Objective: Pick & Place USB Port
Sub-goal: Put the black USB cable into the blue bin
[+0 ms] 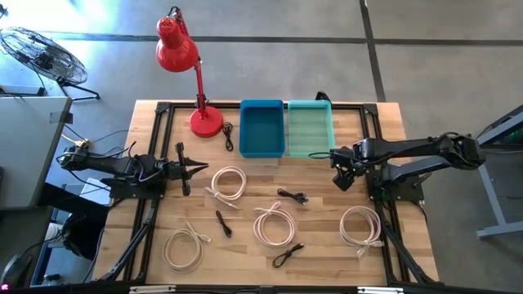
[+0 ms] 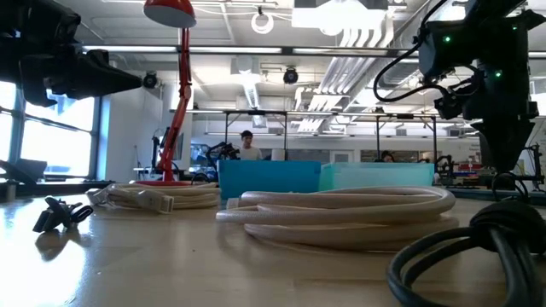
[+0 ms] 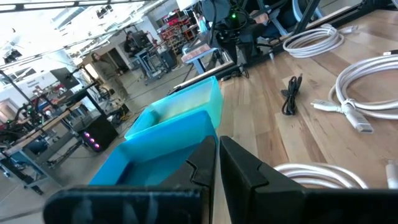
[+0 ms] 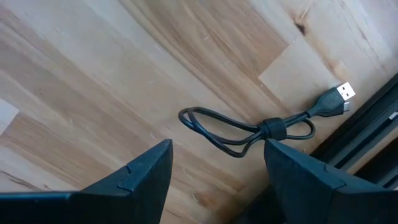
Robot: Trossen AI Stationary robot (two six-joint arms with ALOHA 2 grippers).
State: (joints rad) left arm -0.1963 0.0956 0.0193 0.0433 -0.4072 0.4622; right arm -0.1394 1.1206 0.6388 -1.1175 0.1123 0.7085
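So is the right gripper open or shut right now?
Open. The right gripper has its fingers spread wide apart above the table, with a small bundled black cable between them, not gripped.

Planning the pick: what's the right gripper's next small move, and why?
Probably ease the right gripper down onto the small black coiled USB cable. Its fingers stand open, and the cable lies framed between them on the wooden table, untouched. The left gripper waits shut.
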